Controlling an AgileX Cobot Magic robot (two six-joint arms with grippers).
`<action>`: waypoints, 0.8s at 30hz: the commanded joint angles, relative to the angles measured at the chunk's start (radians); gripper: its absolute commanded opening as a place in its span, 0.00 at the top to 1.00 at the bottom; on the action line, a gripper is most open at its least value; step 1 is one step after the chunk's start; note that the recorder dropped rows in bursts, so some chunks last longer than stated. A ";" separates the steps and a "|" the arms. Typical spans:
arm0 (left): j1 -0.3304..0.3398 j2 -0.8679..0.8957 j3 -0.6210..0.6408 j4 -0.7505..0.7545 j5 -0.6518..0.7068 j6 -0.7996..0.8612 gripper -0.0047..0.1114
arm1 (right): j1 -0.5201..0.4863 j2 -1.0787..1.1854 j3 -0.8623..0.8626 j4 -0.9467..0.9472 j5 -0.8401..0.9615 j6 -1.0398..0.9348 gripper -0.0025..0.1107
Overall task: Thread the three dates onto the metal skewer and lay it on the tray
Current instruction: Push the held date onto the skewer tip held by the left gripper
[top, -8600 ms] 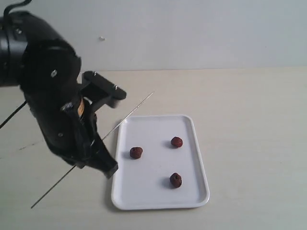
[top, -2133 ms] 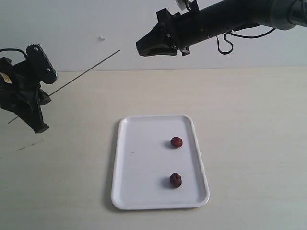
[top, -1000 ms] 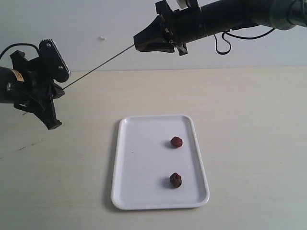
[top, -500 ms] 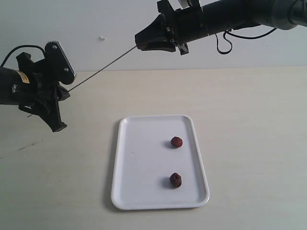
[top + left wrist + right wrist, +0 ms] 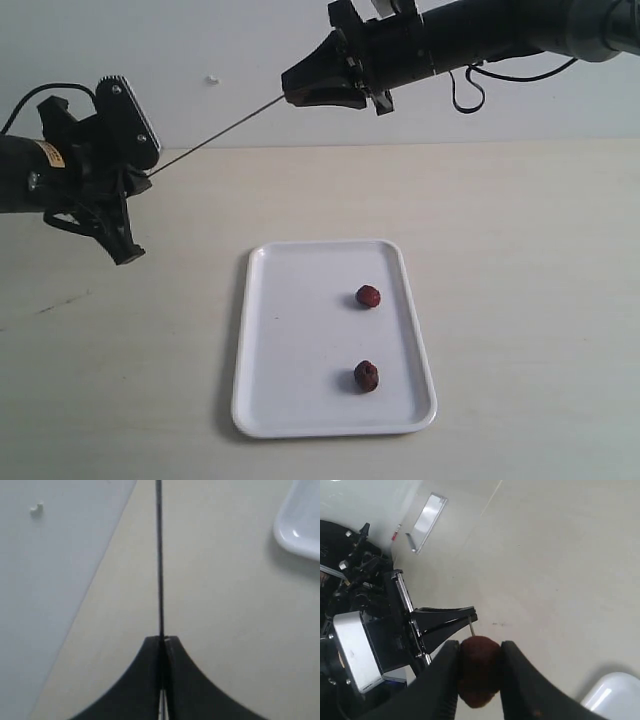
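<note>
We are threading the first date: our left gripper (image 5: 162, 645) is clamped tight on the metal skewer (image 5: 215, 135), and our right gripper (image 5: 290, 93) pinches a date (image 5: 479, 675) at the skewer's tip (two other dates (image 5: 369, 296) lie on the tray (image 5: 262, 400)). Next we should push straight along the rod.

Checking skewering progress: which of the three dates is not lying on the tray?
The date pinched in the right gripper, up in the air at the metal skewer's tip. The other two dates lie loose on the white tray.
</note>
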 commanded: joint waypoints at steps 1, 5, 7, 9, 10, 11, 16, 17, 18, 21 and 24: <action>-0.007 -0.002 0.004 0.027 -0.110 0.007 0.96 | -0.005 -0.013 -0.011 -0.004 -0.001 0.000 0.76; -0.007 -0.002 0.004 0.053 -0.158 0.007 0.96 | -0.005 -0.013 -0.011 -0.004 -0.001 0.000 0.76; -0.007 -0.002 0.004 0.053 -0.171 0.007 0.96 | -0.005 -0.013 -0.011 -0.004 -0.001 0.000 0.76; -0.007 0.000 0.004 0.056 -0.176 0.007 0.96 | -0.005 -0.013 -0.011 -0.004 -0.001 0.000 0.76; -0.007 0.006 0.004 0.065 -0.180 0.007 0.96 | -0.005 -0.013 -0.011 -0.004 -0.001 0.000 0.76; -0.007 0.011 0.004 0.071 -0.184 0.007 0.96 | -0.002 -0.013 -0.011 -0.004 -0.001 0.000 0.76; -0.007 0.052 0.004 0.075 -0.235 -0.007 0.96 | 0.017 -0.013 -0.011 -0.006 -0.001 -0.001 0.76; -0.007 0.058 0.004 0.075 -0.241 -0.019 0.96 | 0.019 -0.013 -0.011 -0.006 -0.001 -0.001 0.76; -0.007 0.061 0.004 0.075 -0.250 -0.036 0.96 | 0.024 -0.013 -0.011 -0.006 -0.001 -0.001 0.76; -0.007 0.066 0.004 0.075 -0.259 -0.107 0.96 | 0.024 -0.013 -0.011 -0.006 -0.001 -0.001 0.76; -0.009 0.066 0.004 0.075 -0.262 -0.179 0.96 | 0.024 -0.013 -0.011 -0.006 -0.001 -0.001 0.76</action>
